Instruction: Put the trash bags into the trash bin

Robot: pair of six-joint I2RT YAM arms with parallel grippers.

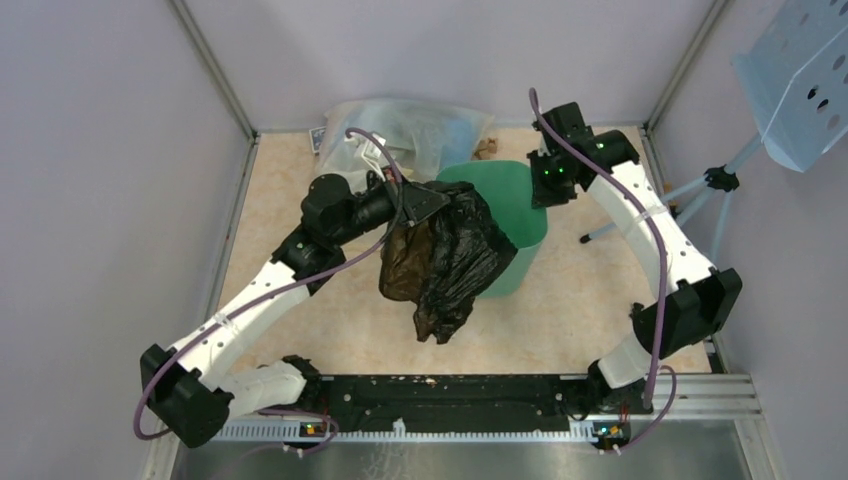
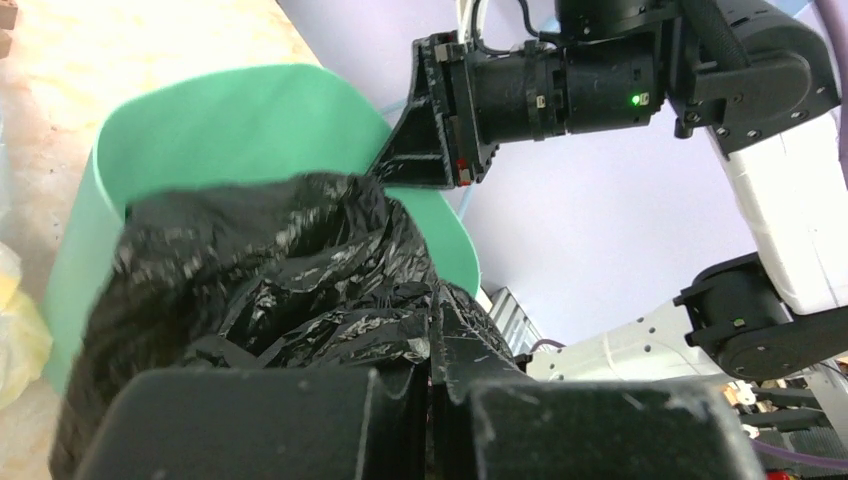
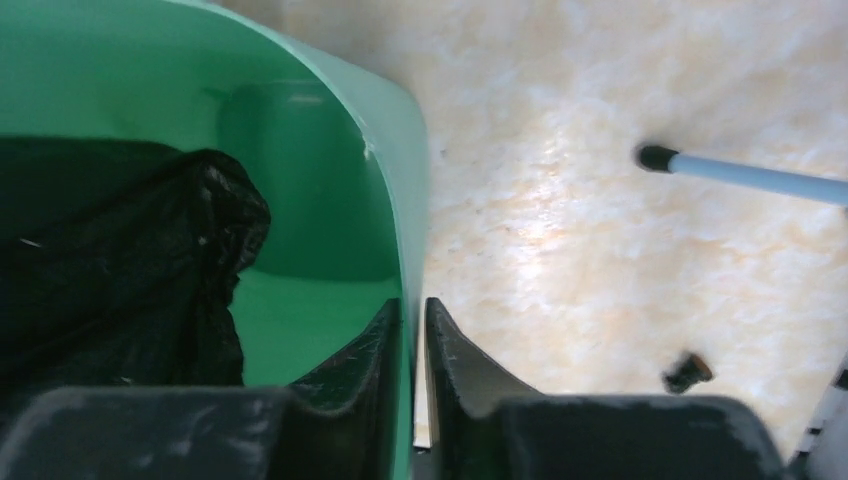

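The mint-green trash bin (image 1: 515,205) stands at the back middle of the table. The black crinkled trash bag (image 1: 455,262) hangs in the air from my left gripper, above and in front of the bin's left side; it isn't in the bin (image 3: 120,260) yet. My left gripper (image 1: 432,203) is shut on the bag's top edge (image 2: 330,300). My right gripper (image 1: 548,185) is shut on the bin's right wall (image 3: 405,230), one finger inside and one outside. The bin also shows in the left wrist view (image 2: 230,130).
A large translucent bag (image 1: 405,135) with blue contents lies behind the bin at the back wall. A pale blue perforated tray (image 1: 800,75) on a tripod (image 1: 720,180) stands at the right; one tripod foot (image 3: 655,157) rests on the table near the bin.
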